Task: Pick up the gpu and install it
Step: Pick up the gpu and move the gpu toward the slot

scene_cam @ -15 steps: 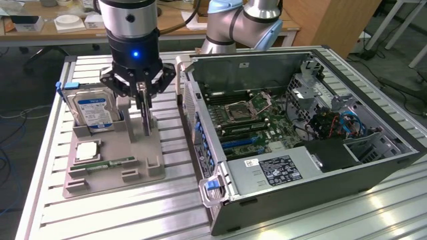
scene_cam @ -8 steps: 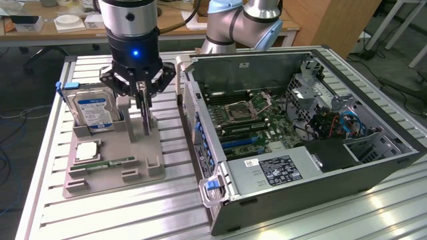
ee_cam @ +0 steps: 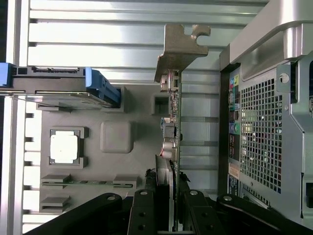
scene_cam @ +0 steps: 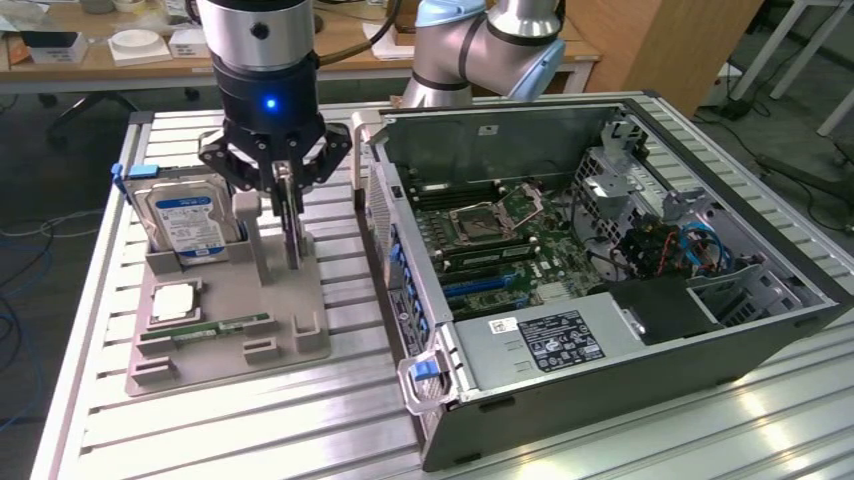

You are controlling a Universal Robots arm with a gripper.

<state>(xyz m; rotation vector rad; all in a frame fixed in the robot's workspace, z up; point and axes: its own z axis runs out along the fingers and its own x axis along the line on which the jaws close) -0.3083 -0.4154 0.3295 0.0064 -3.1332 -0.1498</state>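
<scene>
- Grey tray point(scene_cam: 260, 295) in the exterior view: the gripper point(scene_cam: 286, 185) is clamped on the gpu point(scene_cam: 292, 240), which stands upright and edge-on over it, near the hard drive point(scene_cam: 187, 225) (whether its lower edge sits in a slot, I cannot tell).
- Open computer case point(scene_cam: 601, 395) on the exterior view's right; the arm point(scene_cam: 264, 45) is cut off above.
- Wrist view: fingers point(ee_cam: 145, 210) pinch the gpu point(ee_cam: 172, 127) from both sides; its metal bracket point(ee_cam: 182, 49) juts out beyond, the card's faces hidden.
</scene>
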